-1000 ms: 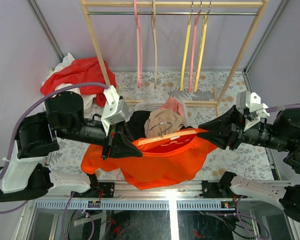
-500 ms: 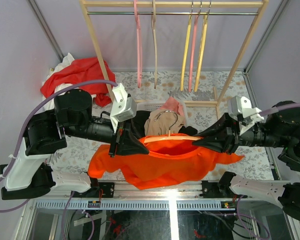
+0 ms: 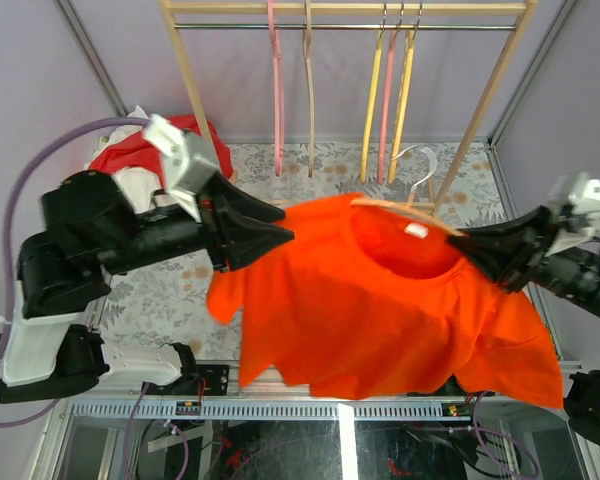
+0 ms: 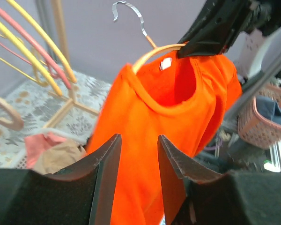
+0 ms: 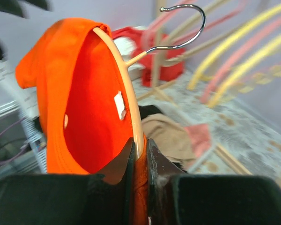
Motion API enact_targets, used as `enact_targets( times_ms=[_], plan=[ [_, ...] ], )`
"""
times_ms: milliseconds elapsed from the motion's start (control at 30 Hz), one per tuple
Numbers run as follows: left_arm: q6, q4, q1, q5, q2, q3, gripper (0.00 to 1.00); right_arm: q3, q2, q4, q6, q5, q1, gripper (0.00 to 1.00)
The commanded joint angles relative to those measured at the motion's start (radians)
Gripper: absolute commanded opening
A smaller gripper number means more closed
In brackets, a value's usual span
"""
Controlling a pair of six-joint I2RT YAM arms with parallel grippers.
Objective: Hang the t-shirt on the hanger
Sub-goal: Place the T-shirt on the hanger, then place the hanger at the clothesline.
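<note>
A basket (image 4: 266, 129) at right holds dark cloth (image 4: 277, 106). Our right gripper (image 5: 139, 143) pinches hanger (image 5: 127, 84) and t-shirt (image 5: 84, 98); our left gripper (image 4: 139, 137) gapes, empty.

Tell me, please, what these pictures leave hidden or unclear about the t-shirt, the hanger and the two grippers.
- Right wrist: the right gripper is shut on the hanger. Its fingers hide whether the t-shirt is pinched too.
- All views: the t-shirt covers the hanger's lower bar.
- Left wrist: the left gripper is open. The t-shirt's near edge is blurred, so contact cannot be told.
</note>
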Motion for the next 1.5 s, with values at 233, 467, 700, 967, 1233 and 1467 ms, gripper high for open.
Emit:
enact_targets(
  times_ms=[233, 467, 700, 967, 1233, 1467],
  plan=[
    [-0.001, 0.129, -0.005, -0.194, -0.098, 0.004, 0.33, 0.28, -0.053, -0.115, -0.024, 0.745, -0.004, 0.0],
    [0.001, 0.106, -0.005, -0.187, -0.077, 0.021, 0.28, 0.369, -0.13, -0.071, -0.034, 0.874, -0.004, 0.0],
    [-0.002, 0.114, -0.005, -0.176, -0.081, -0.014, 0.25, 0.352, -0.212, -0.019, -0.025, 0.849, -0.004, 0.0],
    [-0.007, 0.114, -0.004, -0.162, -0.091, -0.024, 0.23, 0.255, -0.13, -0.003, -0.075, 0.99, -0.004, 0.0],
    [-0.007, 0.117, -0.005, -0.171, -0.14, -0.07, 0.22, 0.255, 0.056, 0.077, -0.146, 0.949, -0.003, 0.0],
    [-0.014, 0.126, -0.005, -0.175, -0.19, -0.124, 0.21, 0.248, 0.305, 0.16, -0.304, 1.119, -0.002, 0.0]
  ],
)
